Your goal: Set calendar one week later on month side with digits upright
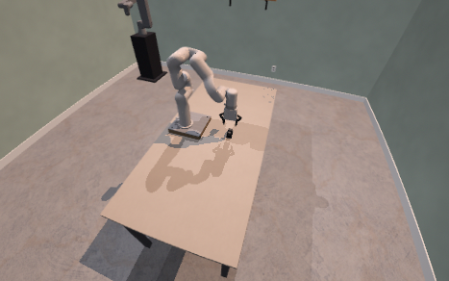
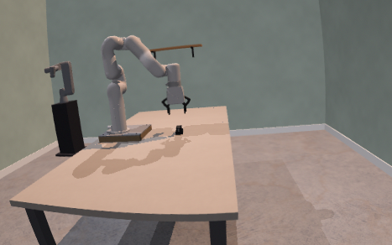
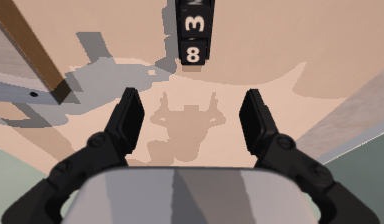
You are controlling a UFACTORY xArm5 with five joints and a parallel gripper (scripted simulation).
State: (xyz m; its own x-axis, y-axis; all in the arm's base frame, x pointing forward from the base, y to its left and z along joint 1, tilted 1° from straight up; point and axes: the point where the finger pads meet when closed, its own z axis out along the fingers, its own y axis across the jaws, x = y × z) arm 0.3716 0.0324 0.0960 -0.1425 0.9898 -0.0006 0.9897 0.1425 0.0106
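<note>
While gripper (image 3: 192, 120) is hovering above table (image 1: 191, 202), fingers are standing wide, gripping nothing, probably because release is done. Calendar (image 3: 194, 30) is resting on table at 12 o'clock in wrist view, apart from fingertips. Tray is holding cubes, one top showing 3 (image 3: 194, 23), other showing 8 (image 3: 193, 54); month face not readable. Base (image 1: 201, 130) is sitting at 9 o'clock from calendar in top view.

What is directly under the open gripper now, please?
Under the gripper is the calendar, standing on the table. The calendar stands beneath the fingers, with a 3 and an 8 facing up. Its tray and month side cannot be seen.
</note>
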